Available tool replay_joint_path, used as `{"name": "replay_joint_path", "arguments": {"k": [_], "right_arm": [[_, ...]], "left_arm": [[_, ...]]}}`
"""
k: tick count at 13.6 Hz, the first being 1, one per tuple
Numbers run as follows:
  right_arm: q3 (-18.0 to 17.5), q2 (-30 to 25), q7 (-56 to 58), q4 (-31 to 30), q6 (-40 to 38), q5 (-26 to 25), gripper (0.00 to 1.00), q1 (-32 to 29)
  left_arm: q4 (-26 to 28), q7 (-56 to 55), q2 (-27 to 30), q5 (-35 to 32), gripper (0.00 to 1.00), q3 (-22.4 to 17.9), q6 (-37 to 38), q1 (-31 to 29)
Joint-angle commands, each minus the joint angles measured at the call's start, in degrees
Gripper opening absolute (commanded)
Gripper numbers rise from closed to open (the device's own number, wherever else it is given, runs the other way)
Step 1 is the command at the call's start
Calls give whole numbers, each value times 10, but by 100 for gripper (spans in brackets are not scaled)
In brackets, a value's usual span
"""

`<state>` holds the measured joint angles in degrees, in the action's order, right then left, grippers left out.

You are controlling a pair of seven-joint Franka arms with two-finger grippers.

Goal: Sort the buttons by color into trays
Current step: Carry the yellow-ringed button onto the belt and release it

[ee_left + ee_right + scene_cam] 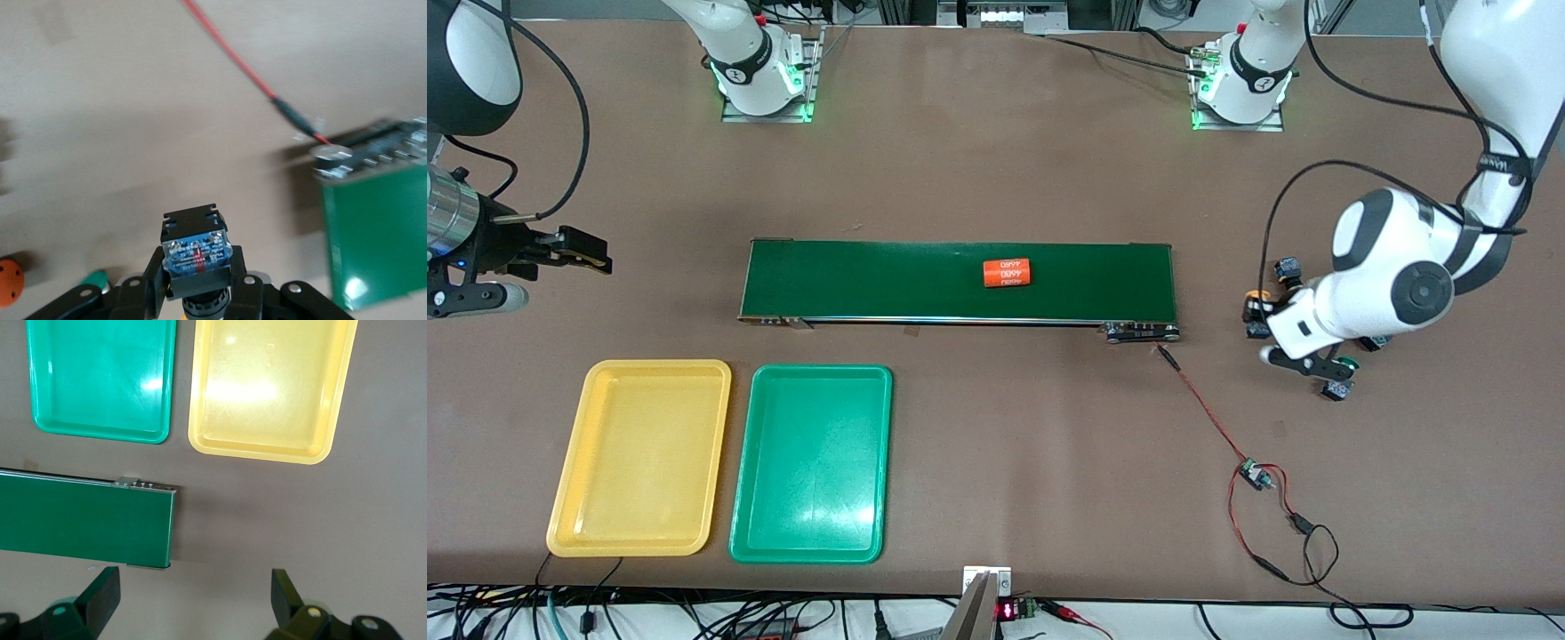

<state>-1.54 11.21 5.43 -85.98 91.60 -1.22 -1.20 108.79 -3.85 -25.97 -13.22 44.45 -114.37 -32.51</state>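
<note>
One button (197,250) is sitting clamped in the left end effector (197,288) over the surface by the belt (960,280) end — lifting straight avoids slipping. The right end effector (193,603) is waiting wide open, holding nothing, beyond the other end of the belt.

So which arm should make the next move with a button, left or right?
Left. The left gripper is already shut on a button at its end of the table. The right gripper waits open beside the conveyor belt, empty.
</note>
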Motion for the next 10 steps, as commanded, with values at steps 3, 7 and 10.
{"name": "replay_joint_path", "arguments": {"k": [3,7,10], "right_arm": [[0,2,12,10,-8,-8,100,-2],[1,3,17,10,-8,-7,100,-1],[1,3,17,10,-8,-7,100,-2]], "left_arm": [[16,-56,14,0,0,74,16,13],[32,-73,13,0,0,101,0,47],[67,-100,7,0,0,100,-68,62]]}}
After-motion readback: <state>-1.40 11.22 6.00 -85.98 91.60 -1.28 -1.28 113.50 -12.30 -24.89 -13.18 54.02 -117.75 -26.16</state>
